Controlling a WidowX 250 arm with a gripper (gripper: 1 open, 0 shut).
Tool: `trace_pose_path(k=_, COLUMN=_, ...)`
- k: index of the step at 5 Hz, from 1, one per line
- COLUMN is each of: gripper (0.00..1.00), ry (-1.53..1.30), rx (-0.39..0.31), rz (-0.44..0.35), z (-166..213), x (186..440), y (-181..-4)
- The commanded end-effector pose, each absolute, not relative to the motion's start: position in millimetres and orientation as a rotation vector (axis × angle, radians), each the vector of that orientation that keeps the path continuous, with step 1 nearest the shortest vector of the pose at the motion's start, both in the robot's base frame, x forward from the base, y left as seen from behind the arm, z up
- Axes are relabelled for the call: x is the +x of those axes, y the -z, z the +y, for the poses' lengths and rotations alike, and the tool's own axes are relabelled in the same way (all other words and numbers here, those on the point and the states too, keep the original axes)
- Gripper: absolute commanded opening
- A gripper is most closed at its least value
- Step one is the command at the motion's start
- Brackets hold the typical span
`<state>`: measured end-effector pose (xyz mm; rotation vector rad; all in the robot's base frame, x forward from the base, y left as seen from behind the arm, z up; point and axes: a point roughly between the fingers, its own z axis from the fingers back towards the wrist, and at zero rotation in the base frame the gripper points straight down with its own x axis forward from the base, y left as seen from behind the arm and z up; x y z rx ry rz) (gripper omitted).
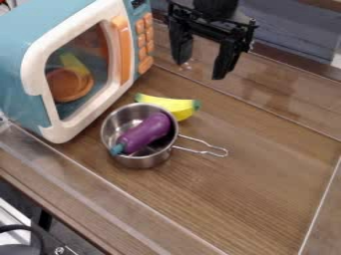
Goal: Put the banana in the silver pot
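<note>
A small yellow banana [170, 106] with a green tip lies on the wooden table just behind the silver pot [122, 149]. The pot's thin wire handle [202, 150] sticks out to the right. Inside the pot rests a purple eggplant toy [144, 132]. My gripper [202, 62] hangs above and behind the banana at the top of the view, pointing down. Its black fingers [224, 59] stand apart, open, with nothing between them. It touches neither banana nor pot.
A large teal and white toy microwave [67, 60] stands at the left, close to the pot and banana, with yellow-orange food behind its window. Raised edges run along the table's front and right side [317, 214]. Bare wood lies right of the pot.
</note>
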<state>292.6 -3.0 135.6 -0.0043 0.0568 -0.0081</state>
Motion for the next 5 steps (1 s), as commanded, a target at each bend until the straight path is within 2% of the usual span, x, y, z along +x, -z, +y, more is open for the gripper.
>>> trace_pose_path(k=1, gripper=1.0, ry=0.257, rx=-0.023, rz=0.145, z=-9.1, x=283.9, y=-95.5)
trace_pose_path(k=2, gripper=1.0, ry=0.508, rx=-0.033, rz=0.171, z=7.0, x=275.2, y=-78.1)
trace_pose_path(k=3, gripper=1.0, ry=0.676, rx=-0.002, rz=0.145, z=24.1, x=273.1, y=-73.7)
trace_pose_path(k=5, gripper=1.0, ry=0.675, rx=0.039, rz=0.097, z=28.7, x=292.4, y=-87.7)
